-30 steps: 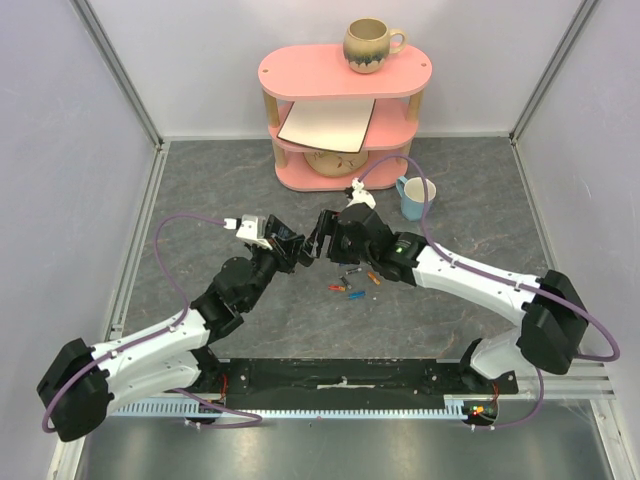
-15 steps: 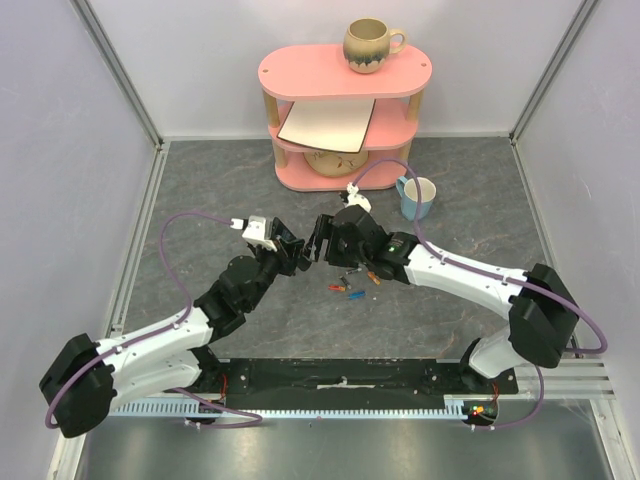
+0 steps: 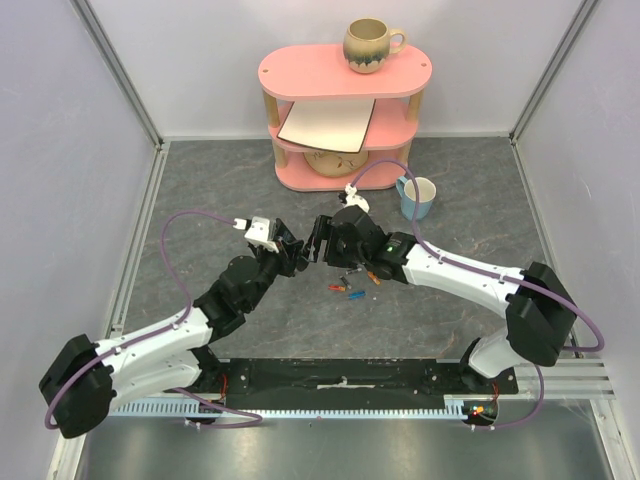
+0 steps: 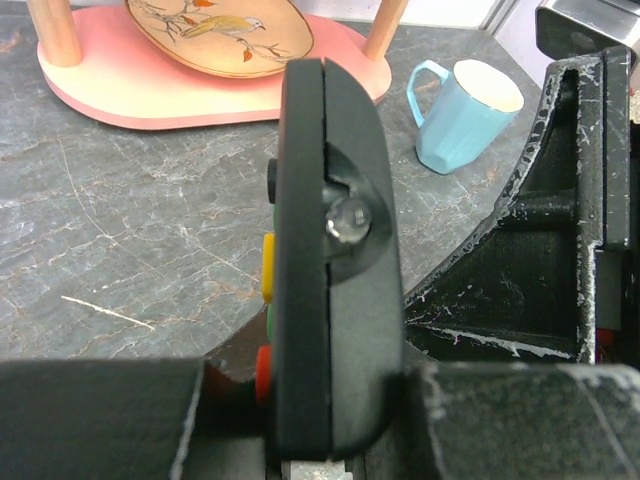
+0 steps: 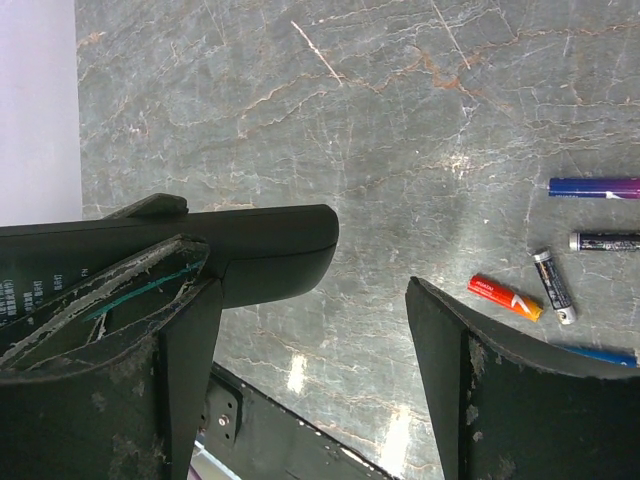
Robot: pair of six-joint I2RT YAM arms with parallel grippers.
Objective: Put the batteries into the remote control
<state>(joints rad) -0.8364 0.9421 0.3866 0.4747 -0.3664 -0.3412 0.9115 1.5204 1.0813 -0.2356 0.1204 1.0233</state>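
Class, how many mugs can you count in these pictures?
2: a tan mug atop the pink shelf, and a blue mug on the table beside it. None seems hidden.

Remote control (image 4: pixel 330 300): slim black bar, off table, turned on edge, clamped in left gripper (image 4: pixel 320 425). Button face turned left in left wrist view, with yellow and red buttons showing in profile. Curved recess with shiny clear infrared LED on narrow side.

Batteries (image 5: pixel 553 286): six small cylinders lying flat on grey marbled table (image 5: pixel 400 120) in loose cluster, none in remote. Colours: one blue-purple, two dark, one red-orange, one orange, one blue (partly hidden).
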